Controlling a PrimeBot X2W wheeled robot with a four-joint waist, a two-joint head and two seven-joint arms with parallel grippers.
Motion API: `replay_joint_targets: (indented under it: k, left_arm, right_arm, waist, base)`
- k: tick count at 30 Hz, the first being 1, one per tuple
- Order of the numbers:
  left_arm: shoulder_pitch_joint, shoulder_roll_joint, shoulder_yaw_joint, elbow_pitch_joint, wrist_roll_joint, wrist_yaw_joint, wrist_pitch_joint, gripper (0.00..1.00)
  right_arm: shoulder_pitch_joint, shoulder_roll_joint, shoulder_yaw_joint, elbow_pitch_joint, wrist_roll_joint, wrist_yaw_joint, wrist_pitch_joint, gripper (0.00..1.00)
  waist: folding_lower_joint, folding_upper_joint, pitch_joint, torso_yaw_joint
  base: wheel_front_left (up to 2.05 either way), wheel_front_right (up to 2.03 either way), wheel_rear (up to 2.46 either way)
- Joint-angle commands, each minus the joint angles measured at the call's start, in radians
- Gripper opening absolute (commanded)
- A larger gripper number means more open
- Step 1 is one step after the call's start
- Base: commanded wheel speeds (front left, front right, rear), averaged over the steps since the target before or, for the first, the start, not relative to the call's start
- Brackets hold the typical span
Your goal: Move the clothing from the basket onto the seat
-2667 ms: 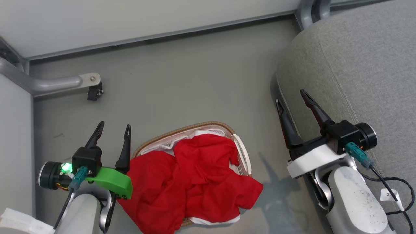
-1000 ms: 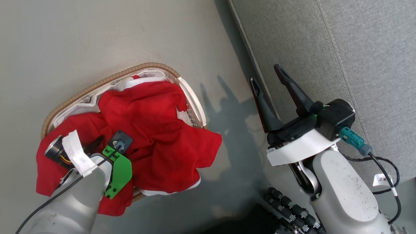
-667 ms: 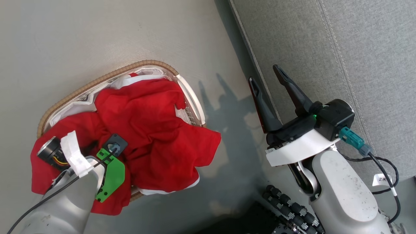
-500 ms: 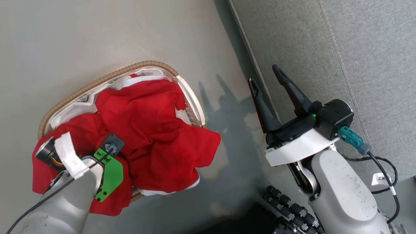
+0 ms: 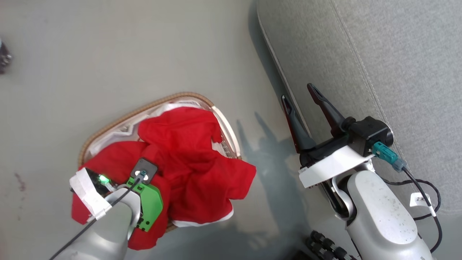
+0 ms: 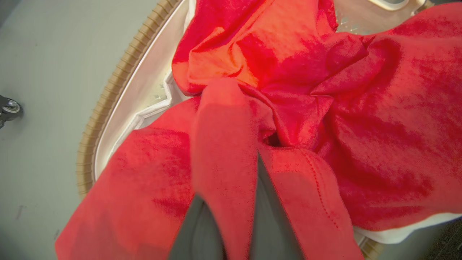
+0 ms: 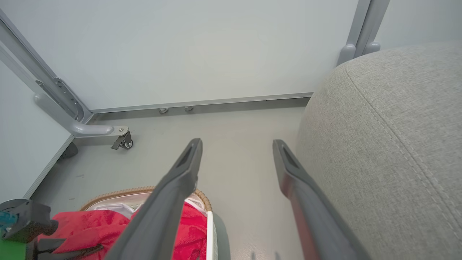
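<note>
One big target: the seat point(image 5: 379, 54), a grey woven cushion on the right of the head view, broad top, nothing on it. Floor point(image 5: 108, 54) carries the basket point(image 5: 119, 117), which is near the seat's edge but apart from it. All of the clothing point(image 5: 195, 159) is in the basket, heaped above the rim, with a flap hanging over the seat-side wall and another over the near rim. It looks like thin, soft knit: light, limp, no stiffness, so it'll stretch and trail when lifted rather than come up as one lump, and the overhanging parts could drag on the rim or tip the light basket. It isn't fragile, and it isn't slippery once bunched. Best hold is a gathered fold near the middle of the heap, not the white hem point(image 5: 202, 222) or a loose corner. Left gripper point(image 6: 231, 187) is down in the heap at the near side, jaws drawn in on a red fold that runs up between them, tips buried in cloth; I read that as a pinch on a bunched ridge, decent spot. Right gripper point(image 5: 297, 92) is spread wide with nothing in it, hanging over the floor just beside the seat's edge.
</note>
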Motion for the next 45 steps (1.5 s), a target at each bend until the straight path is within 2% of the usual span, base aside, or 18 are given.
replay_joint_targets:
  k: [1, 5, 15, 26, 40, 45]
  left_arm:
    - [0.022, -0.007, 0.006, -0.004, -0.017, 0.003, -0.010, 0.00]
    - [0.056, -0.025, 0.029, -0.057, -0.047, -0.003, -0.021, 0.00]
    - [0.206, -0.023, 0.123, -0.390, -0.086, 0.012, -0.022, 0.00]
    - [0.323, -0.065, 0.228, -0.630, -0.085, -0.001, -0.022, 0.00]
    - [0.289, -0.083, 0.257, -0.824, -0.125, -0.022, -0.022, 0.00]
    - [0.280, -0.084, 0.235, -0.852, -0.143, -0.020, -0.022, 0.00]
  right_arm:
    - [0.014, -0.004, -0.005, 0.010, -0.010, -0.001, -0.005, 1.00]
    - [0.035, -0.005, -0.012, 0.032, -0.027, -0.001, -0.005, 1.00]
    - [0.125, -0.004, -0.036, 0.088, -0.054, -0.001, -0.005, 1.00]
    - [0.248, -0.005, -0.059, 0.119, -0.032, -0.001, -0.005, 1.00]
    - [0.320, -0.004, -0.045, 0.136, -0.031, -0.001, -0.005, 1.00]
    - [0.314, -0.004, 0.034, 0.137, -0.033, -0.001, -0.005, 1.00]
  waist:
    - [0.0000, -0.0001, -0.101, 0.071]
    - [0.0000, -0.0001, -0.174, 0.108]
    - [0.0000, -0.0001, -0.350, 0.181]
    - [0.0000, -0.0001, -0.522, 0.215]
    - [0.0000, -0.0001, -0.591, 0.232]
    - [0.0000, -0.0001, -0.592, 0.239]
  base:
    - [0.00, 0.00, 0.00]
    - [0.00, 0.00, 0.00]
    - [0.00, 0.00, 0.00]
    - [0.00, 0.00, 0.00]
    - [0.00, 0.00, 0.00]
    - [0.00, 0.00, 0.00]
